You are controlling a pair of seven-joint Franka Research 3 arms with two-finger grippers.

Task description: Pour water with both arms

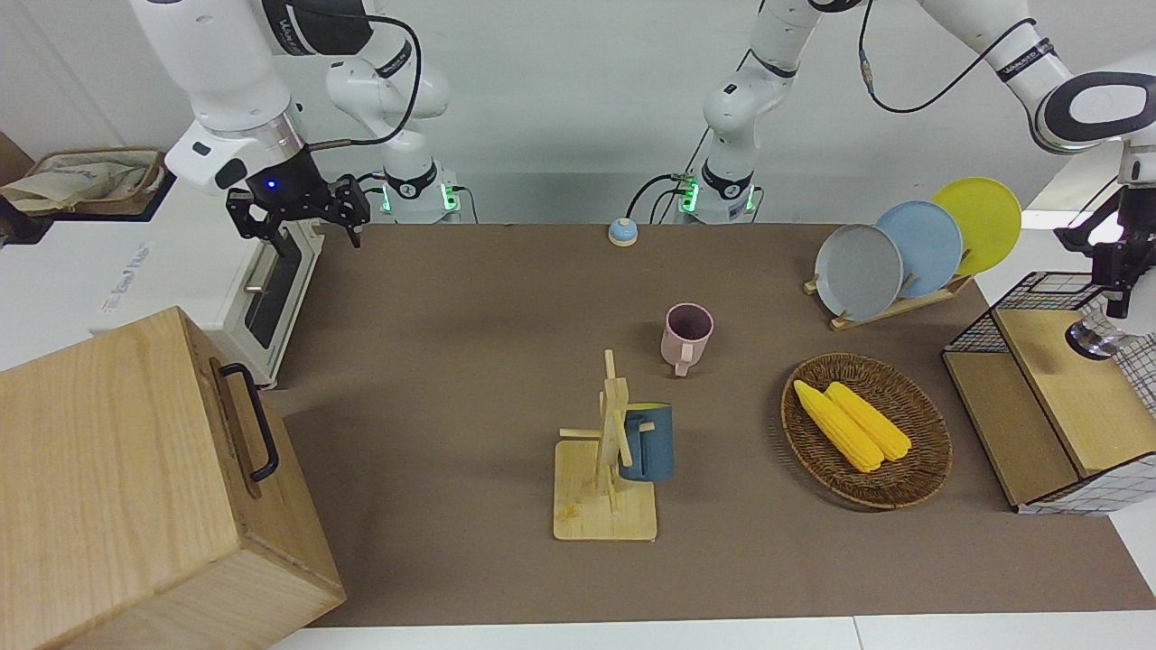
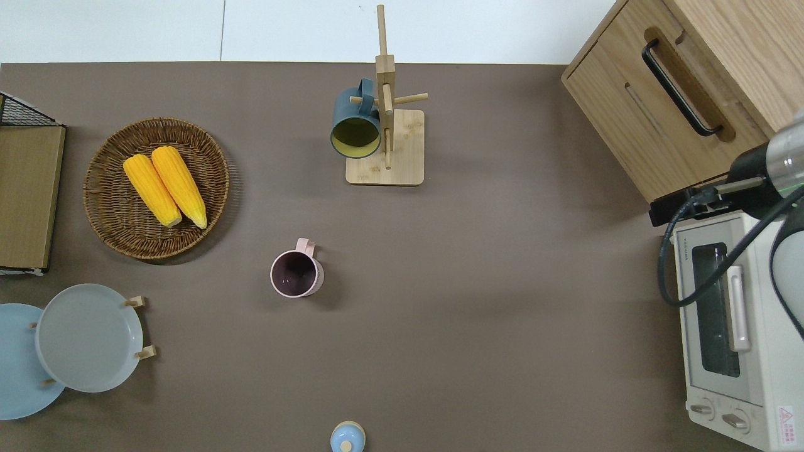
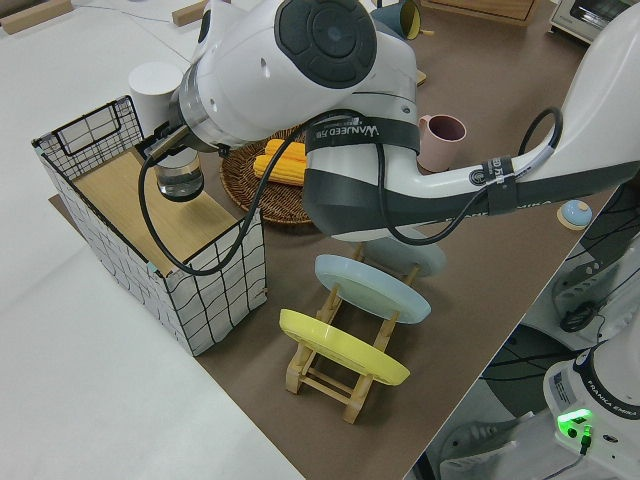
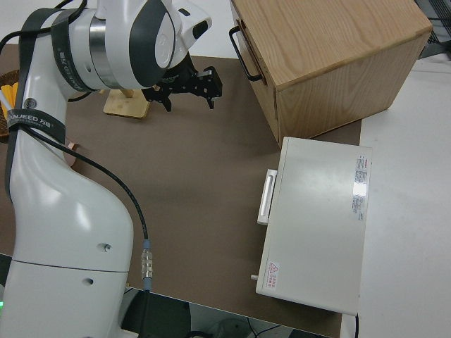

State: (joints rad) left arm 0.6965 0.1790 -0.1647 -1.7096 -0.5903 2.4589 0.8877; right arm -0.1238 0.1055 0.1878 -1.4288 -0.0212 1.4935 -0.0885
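My left gripper (image 1: 1118,302) hangs over the wooden shelf (image 1: 1070,397) inside the wire basket (image 3: 215,290) at the left arm's end of the table. It is shut on a white cylinder with a clear end (image 1: 1095,339), held just above the shelf; the cylinder also shows in the left side view (image 3: 180,180). A finger shows in that view. A pink mug (image 1: 686,336) stands upright mid-table and looks empty from overhead (image 2: 296,274). My right gripper (image 1: 302,212) is parked, open and empty.
A blue mug (image 1: 647,442) hangs on a wooden mug tree (image 1: 607,506). A wicker basket (image 1: 921,478) holds two corn cobs (image 1: 853,422). A plate rack (image 1: 903,302), a toaster oven (image 2: 728,326), a large wooden box (image 1: 135,487) and a small blue bell (image 1: 621,232) ring the table.
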